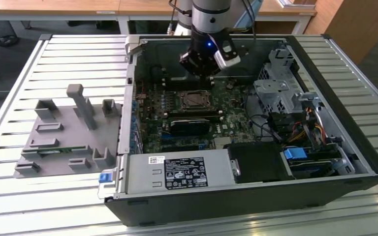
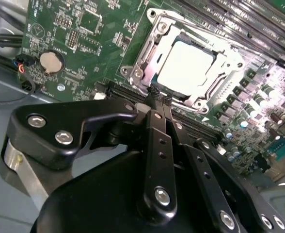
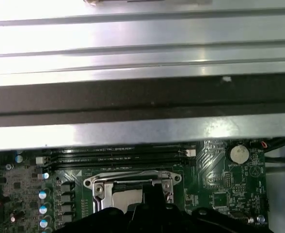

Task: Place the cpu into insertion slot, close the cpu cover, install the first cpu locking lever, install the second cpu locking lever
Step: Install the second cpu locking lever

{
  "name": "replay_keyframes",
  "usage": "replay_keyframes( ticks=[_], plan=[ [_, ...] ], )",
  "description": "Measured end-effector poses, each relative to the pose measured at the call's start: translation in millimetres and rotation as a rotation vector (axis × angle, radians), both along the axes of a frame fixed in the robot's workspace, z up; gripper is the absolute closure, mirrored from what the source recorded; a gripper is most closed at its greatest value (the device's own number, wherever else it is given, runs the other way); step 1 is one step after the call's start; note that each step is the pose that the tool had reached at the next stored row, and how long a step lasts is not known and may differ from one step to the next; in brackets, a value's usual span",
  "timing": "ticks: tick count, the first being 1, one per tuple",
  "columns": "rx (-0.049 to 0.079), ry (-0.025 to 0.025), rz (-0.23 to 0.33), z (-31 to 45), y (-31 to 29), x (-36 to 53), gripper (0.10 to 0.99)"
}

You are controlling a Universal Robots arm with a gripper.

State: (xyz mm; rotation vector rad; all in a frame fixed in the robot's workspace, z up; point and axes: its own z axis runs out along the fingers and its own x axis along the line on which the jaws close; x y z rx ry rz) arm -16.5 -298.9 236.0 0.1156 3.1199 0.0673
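The cpu (image 2: 186,68) lies flat in the insertion slot (image 1: 194,101), its pale metal face up. The silvery cpu cover (image 2: 154,51) is folded down around it, framing the chip. In the first wrist view the cover (image 3: 133,180) and the chip (image 3: 124,199) sit just beyond the black fingers. My gripper (image 2: 155,97) is shut with nothing between its fingers, and its tips hover close by one edge of the socket. In the exterior view the gripper (image 1: 202,73) hangs over the motherboard just behind the socket. How the locking levers stand is hard to make out.
A black card (image 1: 189,125) lies in front of the socket, and long memory slots (image 2: 229,19) run along one side. A power supply (image 1: 175,174) and drive cage (image 1: 277,93) crowd the case. A coin battery (image 2: 49,61) sits on the board. A grey fixture (image 1: 64,132) stands outside, at the exterior view's left.
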Motion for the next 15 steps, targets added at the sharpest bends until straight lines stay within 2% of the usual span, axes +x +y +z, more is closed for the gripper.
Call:
replay_keyframes(
  ticks=[8, 12, 15],
  plan=[
    [0.000, 0.0002, 0.000, -0.1, -15.0, 0.0, 0.980],
    [0.000, 0.0062, 0.000, -0.3, -20.4, 0.9, 0.980],
    [0.000, 0.0069, 0.000, -0.3, -26.8, 1.0, 0.980]
  ],
)
